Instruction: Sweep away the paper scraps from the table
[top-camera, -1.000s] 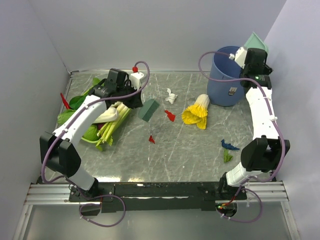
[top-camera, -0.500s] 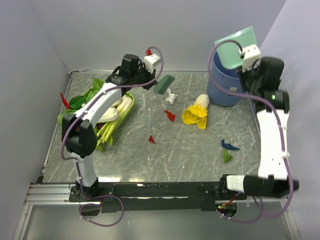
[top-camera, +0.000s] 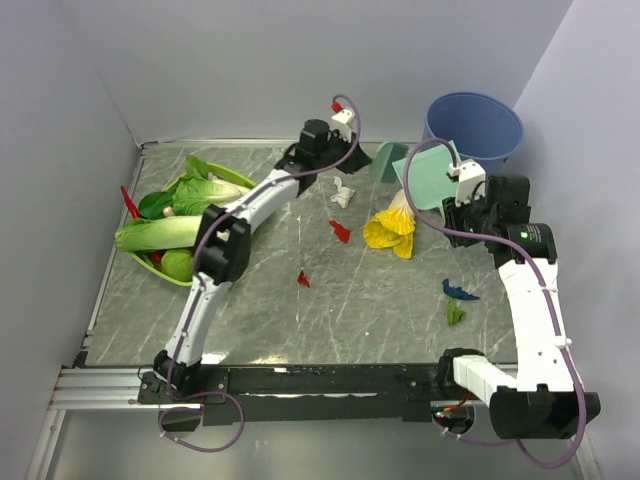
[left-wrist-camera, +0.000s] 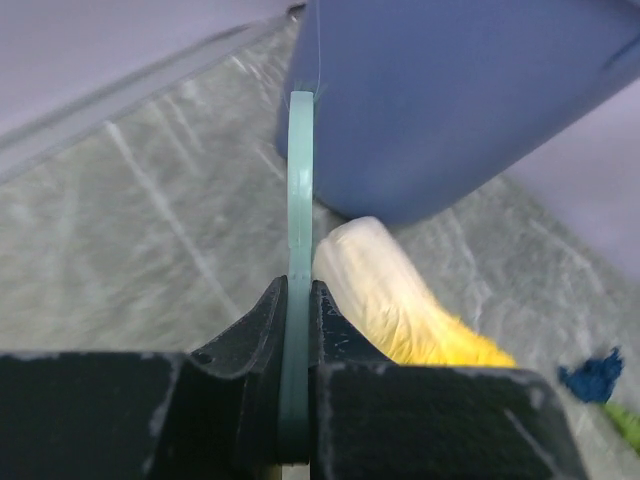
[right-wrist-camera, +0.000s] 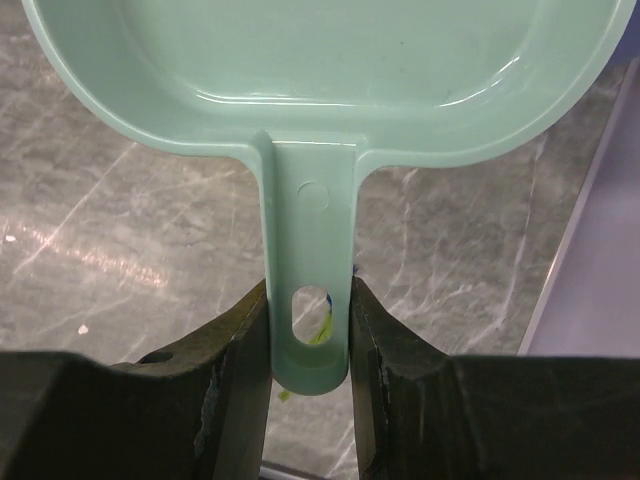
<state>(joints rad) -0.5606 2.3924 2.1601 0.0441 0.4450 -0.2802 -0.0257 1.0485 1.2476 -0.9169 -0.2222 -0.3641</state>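
The paper scraps lie on the table (top-camera: 380, 300): a white one (top-camera: 343, 192), two red ones (top-camera: 340, 232) (top-camera: 303, 279), a dark blue one (top-camera: 460, 291) and a green one (top-camera: 455, 313). My left gripper (top-camera: 356, 156) is stretched to the back middle and is shut on a thin green sweeper blade (top-camera: 386, 161), seen edge-on in the left wrist view (left-wrist-camera: 299, 190). My right gripper (top-camera: 456, 205) is shut on the handle (right-wrist-camera: 309, 290) of a pale green dustpan (top-camera: 425, 180), held tilted just left of the blue bucket (top-camera: 473, 125). The white scrap lies left of the sweeper.
A yellow-and-white frilly vegetable (top-camera: 392, 228) lies below the dustpan and shows in the left wrist view (left-wrist-camera: 390, 300). Large leafy greens (top-camera: 175, 225) fill a green dish at the left, with a red piece (top-camera: 130, 200) beside them. Pale walls enclose the table.
My left arm swung from over the greens to the back middle, carrying the sweeper. My right arm brought the dustpan from above the bucket down to its left.
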